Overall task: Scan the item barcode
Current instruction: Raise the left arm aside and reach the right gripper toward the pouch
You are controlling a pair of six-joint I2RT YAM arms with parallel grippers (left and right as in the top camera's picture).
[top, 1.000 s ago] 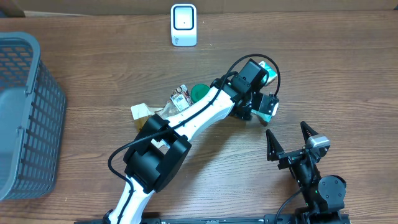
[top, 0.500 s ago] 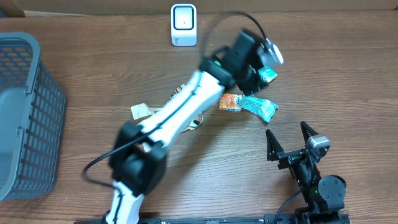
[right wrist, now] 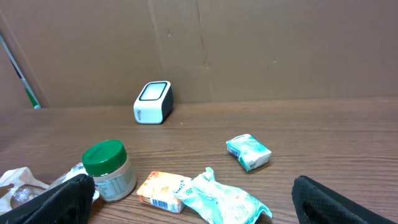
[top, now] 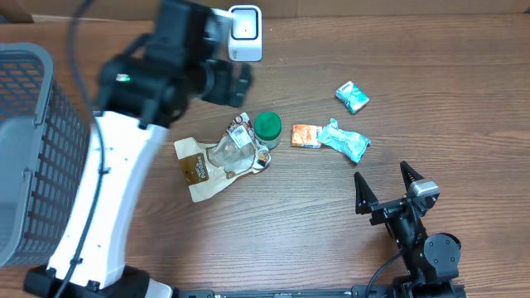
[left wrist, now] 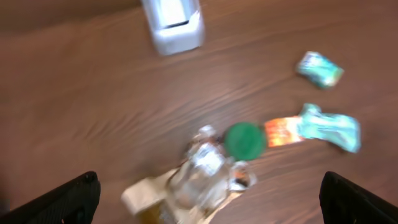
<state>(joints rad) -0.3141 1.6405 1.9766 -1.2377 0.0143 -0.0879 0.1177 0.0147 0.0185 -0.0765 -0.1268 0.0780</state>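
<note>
Beside a small orange carton (top: 305, 136), the crinkled teal plastic packet (top: 346, 141) lies free; left gripper (left wrist: 209, 179) hangs wide open near the white box-shaped scanner (top: 244, 33), right gripper (top: 385, 189) wide, empty.

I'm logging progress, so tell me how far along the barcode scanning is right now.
Done: nothing I can confirm; no item sits at the scanner. In hand: nothing; the left hand is open above the table, and the right hand is open too. Left: the green-lidded jar, the small teal packet and the crumpled teal wrapper lie on the table, so a pick and scan remain.
</note>
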